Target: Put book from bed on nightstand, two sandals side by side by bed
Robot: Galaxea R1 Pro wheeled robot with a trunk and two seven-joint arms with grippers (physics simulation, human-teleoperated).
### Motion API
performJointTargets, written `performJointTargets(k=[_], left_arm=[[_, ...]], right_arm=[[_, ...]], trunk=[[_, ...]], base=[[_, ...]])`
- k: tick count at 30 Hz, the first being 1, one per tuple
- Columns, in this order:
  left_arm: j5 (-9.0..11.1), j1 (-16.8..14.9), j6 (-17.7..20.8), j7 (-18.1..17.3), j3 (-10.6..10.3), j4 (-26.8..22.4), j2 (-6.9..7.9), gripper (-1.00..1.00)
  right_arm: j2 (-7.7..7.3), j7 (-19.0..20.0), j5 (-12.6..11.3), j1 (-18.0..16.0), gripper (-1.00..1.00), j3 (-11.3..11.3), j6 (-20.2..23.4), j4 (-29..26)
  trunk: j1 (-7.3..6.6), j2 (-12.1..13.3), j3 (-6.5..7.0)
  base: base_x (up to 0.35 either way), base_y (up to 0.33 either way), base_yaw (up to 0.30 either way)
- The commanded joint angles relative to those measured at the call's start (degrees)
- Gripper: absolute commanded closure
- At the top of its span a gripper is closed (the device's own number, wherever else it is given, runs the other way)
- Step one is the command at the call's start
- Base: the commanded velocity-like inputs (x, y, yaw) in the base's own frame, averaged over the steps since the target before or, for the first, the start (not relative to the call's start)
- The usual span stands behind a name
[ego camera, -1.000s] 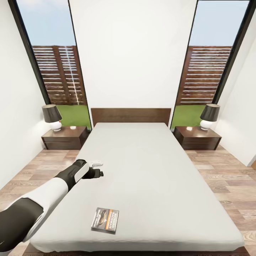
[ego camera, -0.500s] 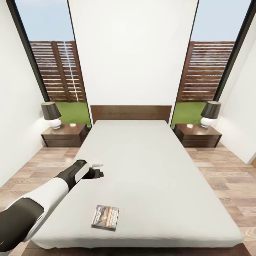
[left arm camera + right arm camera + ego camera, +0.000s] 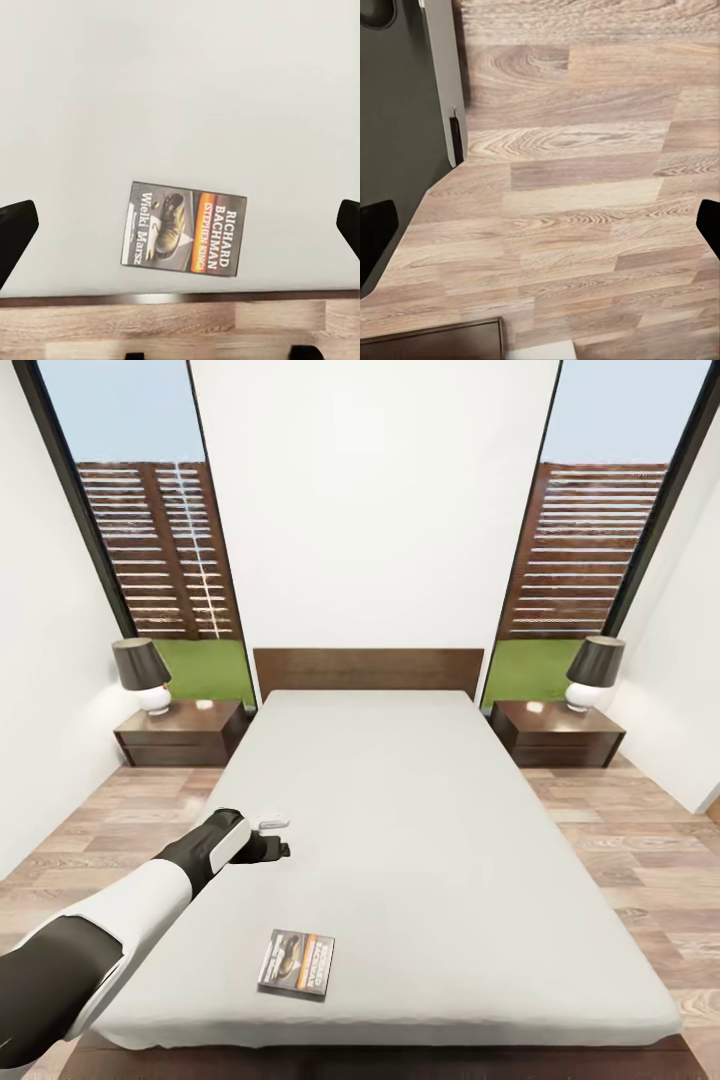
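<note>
Book (image 3: 184, 237) (Richard Bachman), flat on bed (image 3: 420, 830)

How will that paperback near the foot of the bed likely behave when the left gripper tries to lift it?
The paperback looks thin and lies flat on the mattress, so getting fingers under it may be hard. It is probably light and may flex. Sliding it over the nearby mattress edge might help the left gripper, whose jaws are spread wide.

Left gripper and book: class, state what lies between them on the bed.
Nothing but bare light-grey mattress lies between the left gripper and the book, as seen in the head view.
</note>
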Motion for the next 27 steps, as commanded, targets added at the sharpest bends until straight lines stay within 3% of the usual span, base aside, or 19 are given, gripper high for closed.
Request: performJointTargets(k=[1,14,27], left_arm=[[0.6,0.0,0.2,0.5,-0.4,-0.1,0.08,-1.00],[0.6,0.0,-0.2,0.7,-0.4,-0.2,0.28,-1.00],[0.6,0.0,-0.5,0.8,-1.8,-0.3,0.23,-1.00]], right_arm=[[-0.04,-0.2,0.6,-0.1,-1.00,-0.5,0.1,0.2],[-0.02,-0.2,0.6,0.1,-1.00,-0.5,0.1,0.2],[-0.02,-0.2,0.6,0.1,-1.00,-0.5,0.1,0.2]], trunk=[[0.03,-0.1,-0.22],[0.03,-0.1,-1.44],[0.03,-0.1,-2.66]], base=[[0.000,0.000,0.000],[0.000,0.000,0.000],[0.000,0.000,0.000]])
